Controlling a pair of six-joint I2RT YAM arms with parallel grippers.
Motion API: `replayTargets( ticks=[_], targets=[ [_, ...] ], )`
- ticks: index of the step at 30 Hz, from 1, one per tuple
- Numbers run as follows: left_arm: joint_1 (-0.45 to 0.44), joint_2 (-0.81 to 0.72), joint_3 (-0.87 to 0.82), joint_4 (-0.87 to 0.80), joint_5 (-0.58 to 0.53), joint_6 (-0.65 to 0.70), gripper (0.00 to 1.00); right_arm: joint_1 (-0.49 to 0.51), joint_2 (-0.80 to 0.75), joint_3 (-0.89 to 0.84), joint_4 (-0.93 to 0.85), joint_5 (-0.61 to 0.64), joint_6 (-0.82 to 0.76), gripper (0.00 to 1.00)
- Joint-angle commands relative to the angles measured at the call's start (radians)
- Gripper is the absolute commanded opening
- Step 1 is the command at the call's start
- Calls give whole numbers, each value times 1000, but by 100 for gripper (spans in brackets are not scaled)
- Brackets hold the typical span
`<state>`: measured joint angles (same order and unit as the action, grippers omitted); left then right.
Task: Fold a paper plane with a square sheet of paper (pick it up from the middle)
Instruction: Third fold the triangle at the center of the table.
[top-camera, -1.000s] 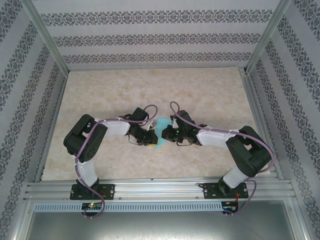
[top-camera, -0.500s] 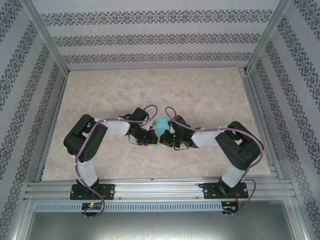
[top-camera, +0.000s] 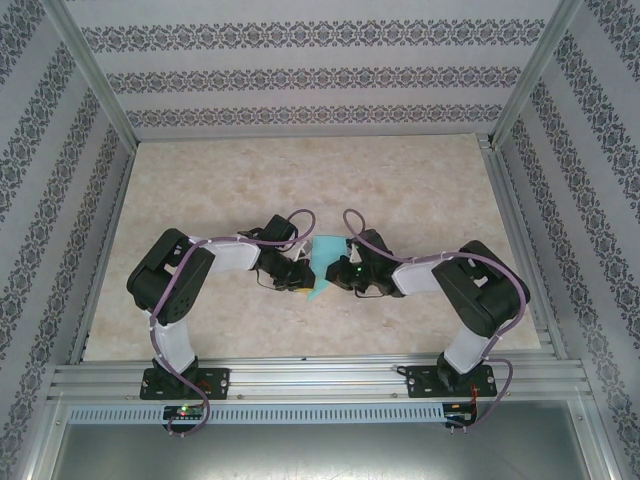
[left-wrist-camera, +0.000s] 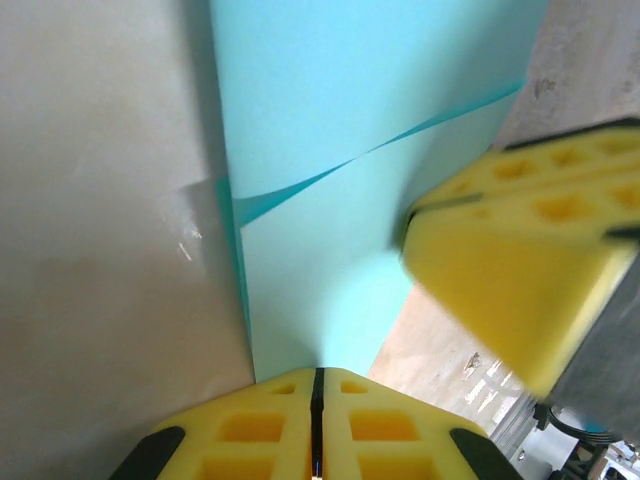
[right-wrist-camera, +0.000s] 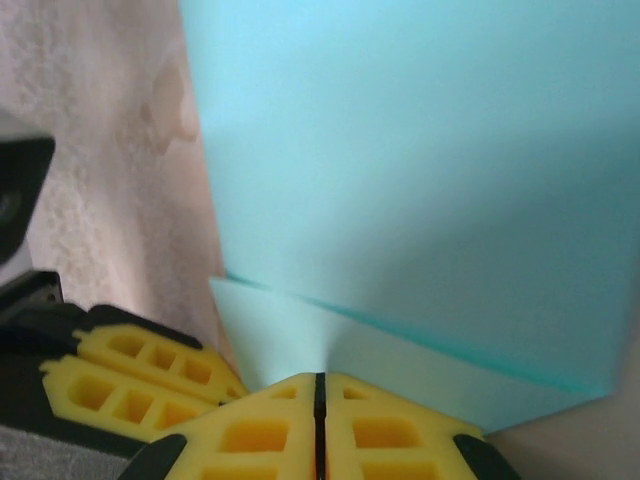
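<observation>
Square sheet of paper (top-camera: 322, 258), partly folded, lies at mid-bench (top-camera: 200, 180) between the two arms, its long axis running near to far. Left jaws are pinched closed on one edge from the left. Right jaws are pinched closed on it from the right, just beside them, so neither arm is nearer. The top view gives the sheet's lie. The left wrist view adds a slanting fold edge (left-wrist-camera: 380, 150) and overlapping layers. Whether the sheet clears the bench cannot be told.

Striped floral walls (top-camera: 300, 80), marbled beige tabletop (top-camera: 300, 170), aluminium frame (top-camera: 300, 378)
</observation>
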<state>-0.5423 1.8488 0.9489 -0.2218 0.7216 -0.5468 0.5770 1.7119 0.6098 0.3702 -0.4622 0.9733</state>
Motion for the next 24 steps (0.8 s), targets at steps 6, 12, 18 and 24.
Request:
replayTargets(
  ticks=[6,12,18,24],
  targets=[
    [-3,48,-22,-114,-143,39,11,-110,19,-22,18,24,-28,10],
    [-2,43,-22,-116,-140,42,11,-171,24,-45,29,34,-39,11],
    [-3,36,-19,-118,-132,45,11,-175,-58,-45,38,3,-39,16],
    [-2,35,-16,-119,-129,47,11,-136,-148,-36,5,12,-44,16]
  ],
)
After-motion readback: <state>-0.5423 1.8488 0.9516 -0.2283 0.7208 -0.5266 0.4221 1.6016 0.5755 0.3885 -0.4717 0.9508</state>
